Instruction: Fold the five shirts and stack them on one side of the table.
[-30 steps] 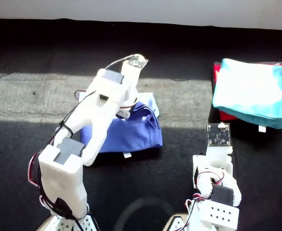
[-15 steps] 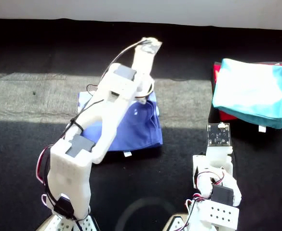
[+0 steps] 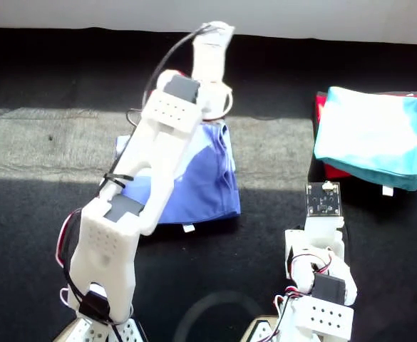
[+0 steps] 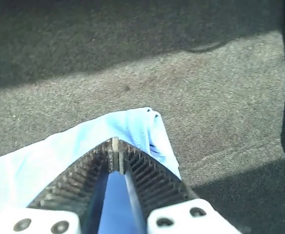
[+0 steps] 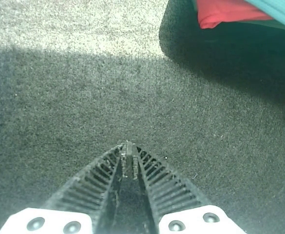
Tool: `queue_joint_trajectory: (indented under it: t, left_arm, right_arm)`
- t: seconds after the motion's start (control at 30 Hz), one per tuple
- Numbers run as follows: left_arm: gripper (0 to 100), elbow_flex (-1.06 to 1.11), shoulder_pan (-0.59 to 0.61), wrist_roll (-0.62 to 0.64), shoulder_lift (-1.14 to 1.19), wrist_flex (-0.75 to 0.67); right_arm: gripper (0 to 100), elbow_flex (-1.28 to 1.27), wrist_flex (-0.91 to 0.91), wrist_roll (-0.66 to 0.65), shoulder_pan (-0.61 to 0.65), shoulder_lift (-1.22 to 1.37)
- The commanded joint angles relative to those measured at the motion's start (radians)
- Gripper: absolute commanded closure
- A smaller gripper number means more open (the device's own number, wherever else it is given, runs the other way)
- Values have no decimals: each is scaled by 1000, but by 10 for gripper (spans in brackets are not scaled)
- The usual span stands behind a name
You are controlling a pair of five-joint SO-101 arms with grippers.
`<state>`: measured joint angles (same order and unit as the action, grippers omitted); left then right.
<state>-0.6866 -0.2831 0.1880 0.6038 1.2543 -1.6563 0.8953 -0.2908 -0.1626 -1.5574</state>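
Several folded shirts are sitting stacked, a teal shirt (image 3: pixel 376 135) lying on a red shirt (image 3: pixel 321 107), well ahead of the right fingers (image 5: pixel 154 180), which are pressing together over bare tabletop (image 3: pixel 265 235). A blue shirt (image 3: pixel 201 185) is lying under and just past the left fingers (image 4: pixel 149 178). It is soft knit, roughly rectangular, with one rumpled edge. Those fingers are clenching tip to tip; they are pinching no cloth. The tabletop is looking like dark, grainy felt. Likely over half done: the blue shirt is awaiting finishing and stacking.
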Motion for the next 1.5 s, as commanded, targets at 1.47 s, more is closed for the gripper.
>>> queue_joint_trajectory:
  t: [1.47]
  left_arm:
    - [991, 18, 202, -86, -259, 514]
  right_arm:
    - [986, 377, 191, 2, 101, 48]
